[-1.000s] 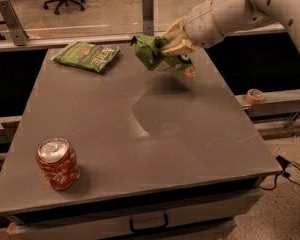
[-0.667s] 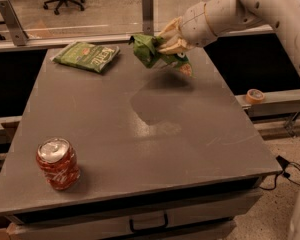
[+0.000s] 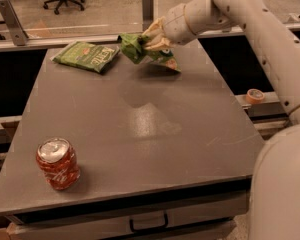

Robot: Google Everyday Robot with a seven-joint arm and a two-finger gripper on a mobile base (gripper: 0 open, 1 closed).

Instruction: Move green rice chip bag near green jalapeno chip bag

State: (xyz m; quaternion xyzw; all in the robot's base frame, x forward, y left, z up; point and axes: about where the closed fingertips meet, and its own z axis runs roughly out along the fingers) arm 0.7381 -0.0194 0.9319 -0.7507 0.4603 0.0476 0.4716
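Observation:
The green rice chip bag (image 3: 140, 48) is bright green and crumpled, with tan chip pictures at its right end. My gripper (image 3: 154, 35) is shut on it and holds it in the air above the far part of the grey table (image 3: 140, 129). The green jalapeno chip bag (image 3: 86, 56) lies flat at the table's far left, olive green with white lettering on its dark end. The held bag hangs just right of it, with a small gap between them.
A red soda can (image 3: 58, 163) stands upright near the table's front left corner. A glass barrier with metal posts (image 3: 147, 6) runs behind the table. A roll of tape (image 3: 254, 95) sits on a ledge to the right. My white arm fills the right side.
My gripper has carried the green rice chip bag to the left, closer to the green jalapeno chip bag. The can and the jalapeno bag have not moved.

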